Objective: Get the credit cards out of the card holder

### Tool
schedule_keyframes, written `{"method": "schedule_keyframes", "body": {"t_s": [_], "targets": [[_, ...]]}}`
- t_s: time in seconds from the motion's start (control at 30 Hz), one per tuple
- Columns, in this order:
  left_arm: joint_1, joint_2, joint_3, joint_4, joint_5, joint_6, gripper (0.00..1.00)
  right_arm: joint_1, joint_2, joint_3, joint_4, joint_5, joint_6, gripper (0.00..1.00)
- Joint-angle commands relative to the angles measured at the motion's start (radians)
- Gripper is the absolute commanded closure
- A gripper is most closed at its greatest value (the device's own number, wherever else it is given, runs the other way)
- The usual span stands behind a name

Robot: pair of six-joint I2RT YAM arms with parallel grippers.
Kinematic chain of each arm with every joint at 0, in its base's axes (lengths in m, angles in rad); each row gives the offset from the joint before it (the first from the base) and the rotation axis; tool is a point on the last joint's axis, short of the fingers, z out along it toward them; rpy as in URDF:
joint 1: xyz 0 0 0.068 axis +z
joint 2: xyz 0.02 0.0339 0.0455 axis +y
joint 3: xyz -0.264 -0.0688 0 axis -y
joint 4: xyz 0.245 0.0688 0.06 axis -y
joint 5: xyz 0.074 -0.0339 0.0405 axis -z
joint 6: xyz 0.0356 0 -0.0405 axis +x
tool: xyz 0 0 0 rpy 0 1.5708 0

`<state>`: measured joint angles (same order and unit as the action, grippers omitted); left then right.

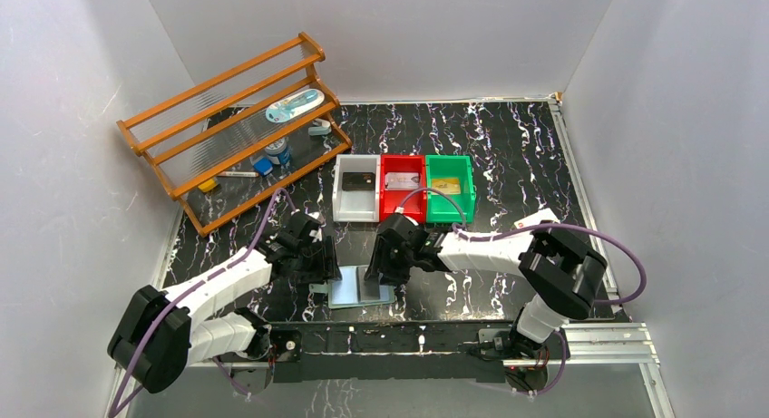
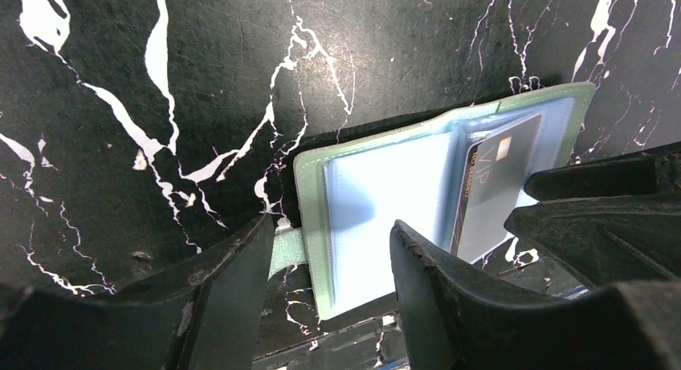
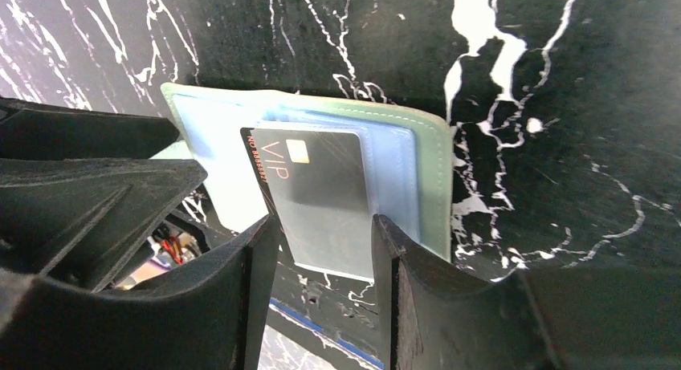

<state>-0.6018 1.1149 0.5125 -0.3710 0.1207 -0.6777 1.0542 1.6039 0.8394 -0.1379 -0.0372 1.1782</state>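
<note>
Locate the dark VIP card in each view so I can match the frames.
Top external: dark card is a small dark patch on the right half of the open card holder, low centre.
Left wrist: dark card sits right of centre, in a clear pocket.
Right wrist: dark card is at centre, VIP print readable.
Shared landmark: the holder's pale green border.

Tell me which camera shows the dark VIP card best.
Right wrist: the dark card faces the lens, VIP print and chip legible, poking out of the card holder. Left wrist sees it slanted, partly behind the right pincer. Top external shows only a small dark patch between the arms.
</note>
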Motion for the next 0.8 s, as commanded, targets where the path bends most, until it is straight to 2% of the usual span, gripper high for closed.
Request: {"method": "schedule_keyframes", "body": {"t_s": [0.0,0.27,0.43,0.57,0.77], "targets": [[-0.005,-0.028,0.05,-0.04,-0.019,-0.002,0.45,-0.001,-0.044,0.043,-0.081,0.069,-0.04,0.45],[-0.006,-0.077,0.093,-0.059,-0.012,-0.003,0.44,0.0,0.014,0.03,-0.037,0.007,-0.031,0.45],[-0.005,-0.104,0.083,-0.002,0.096,0.0,0.44,0.0,0.041,0.018,-0.014,-0.014,-0.015,0.45],[-0.006,-0.088,0.022,0.102,0.208,-0.051,0.49,-0.002,0.044,0.003,0.002,-0.018,0.0,0.46],[-0.006,-0.082,-0.056,0.178,0.212,-0.122,0.57,-0.002,0.042,-0.013,0.011,-0.023,0.015,0.46]]}}
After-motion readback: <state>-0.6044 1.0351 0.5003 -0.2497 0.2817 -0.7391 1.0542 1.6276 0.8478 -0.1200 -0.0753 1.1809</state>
